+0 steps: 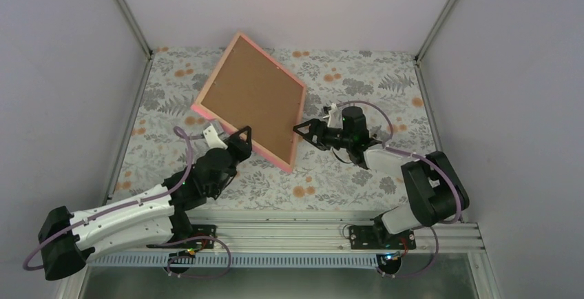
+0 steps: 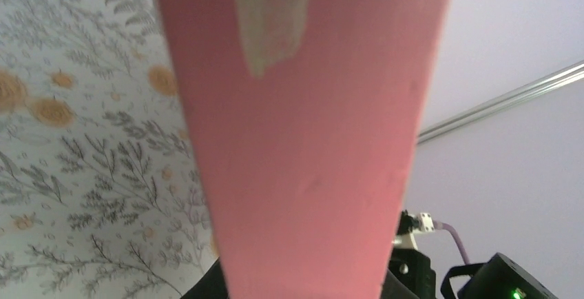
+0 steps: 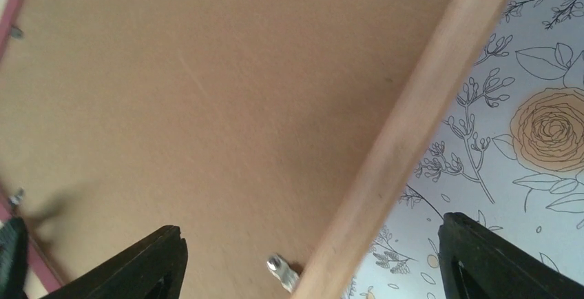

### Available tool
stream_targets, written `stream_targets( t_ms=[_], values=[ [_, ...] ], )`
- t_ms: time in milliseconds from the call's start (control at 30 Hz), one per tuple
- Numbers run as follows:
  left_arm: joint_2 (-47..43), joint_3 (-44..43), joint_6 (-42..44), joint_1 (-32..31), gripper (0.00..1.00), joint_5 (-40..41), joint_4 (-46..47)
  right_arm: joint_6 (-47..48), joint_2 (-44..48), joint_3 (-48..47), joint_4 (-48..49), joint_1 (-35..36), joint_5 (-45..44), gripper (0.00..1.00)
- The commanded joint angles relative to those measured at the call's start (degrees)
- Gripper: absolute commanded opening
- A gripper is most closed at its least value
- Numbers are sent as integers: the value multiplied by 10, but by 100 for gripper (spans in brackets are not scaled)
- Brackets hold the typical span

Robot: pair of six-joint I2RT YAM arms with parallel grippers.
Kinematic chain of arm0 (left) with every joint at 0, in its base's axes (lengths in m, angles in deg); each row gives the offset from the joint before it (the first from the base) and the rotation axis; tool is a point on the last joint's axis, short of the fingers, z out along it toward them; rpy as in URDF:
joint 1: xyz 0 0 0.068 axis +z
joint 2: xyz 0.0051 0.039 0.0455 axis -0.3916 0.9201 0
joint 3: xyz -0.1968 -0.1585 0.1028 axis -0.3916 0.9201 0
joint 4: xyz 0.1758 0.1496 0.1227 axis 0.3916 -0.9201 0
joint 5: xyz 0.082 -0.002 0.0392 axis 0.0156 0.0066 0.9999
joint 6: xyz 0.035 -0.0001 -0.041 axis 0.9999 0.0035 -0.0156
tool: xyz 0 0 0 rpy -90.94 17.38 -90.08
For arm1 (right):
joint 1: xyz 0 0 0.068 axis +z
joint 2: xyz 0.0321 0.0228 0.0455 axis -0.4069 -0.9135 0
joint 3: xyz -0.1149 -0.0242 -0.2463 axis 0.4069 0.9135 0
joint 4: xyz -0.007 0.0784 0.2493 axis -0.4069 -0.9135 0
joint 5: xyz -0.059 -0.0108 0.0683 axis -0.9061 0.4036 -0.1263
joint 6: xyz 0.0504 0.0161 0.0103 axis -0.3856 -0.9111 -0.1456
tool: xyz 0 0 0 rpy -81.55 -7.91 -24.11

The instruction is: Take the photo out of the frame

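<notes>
1. Pink frame (image 1: 272, 156) left of centre over the floral desk (image 1: 344, 182), turned diamond-wise with its back toward the overhead camera. Looks tilted rather than flat; can't tell whether any corner touches the desk.
2. Inside the frame: brown fibreboard backing panel (image 1: 251, 96), filling the whole opening between the rails.
3. Can't see the photo from any view. Only the frame's back side shows.
4. Left end effector (image 1: 237, 137) clenched on the frame's near long rail. From the left wrist camera, just pink rail filling the middle of the shot, plus a pale smudge (image 2: 272, 16) on it. No idea what that is.
5. Right end effector (image 1: 308, 130) released, jaws spread wide at the frame's right-hand rail. From the right wrist camera, black fingers (image 3: 141, 264) straddling that rail: one over the backing panel, the other over the desk, neither touching anything.
6. Small metal tab (image 3: 282, 271) on the backing panel just beside the rail, between those fingers. One more tab along the opposite rail, another along the near long rail.
</notes>
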Motion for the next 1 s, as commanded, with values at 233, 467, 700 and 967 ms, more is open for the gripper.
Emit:
stream_targets(
  t_ms=[233,467,700,967],
  values=[
    [-26,86,-96,14,9,-61,85,-114,-66,38,153,9,15,72],
    [-52,127,-129,29,9,-87,125,-134,-81,53,198,9,10,67],
    [-35,155,-156,43,9,-132,171,-145,-99,47,223,9,9,52],
    [-30,200,-190,53,11,-170,235,-168,-139,44,255,9,5,43]
  ],
)
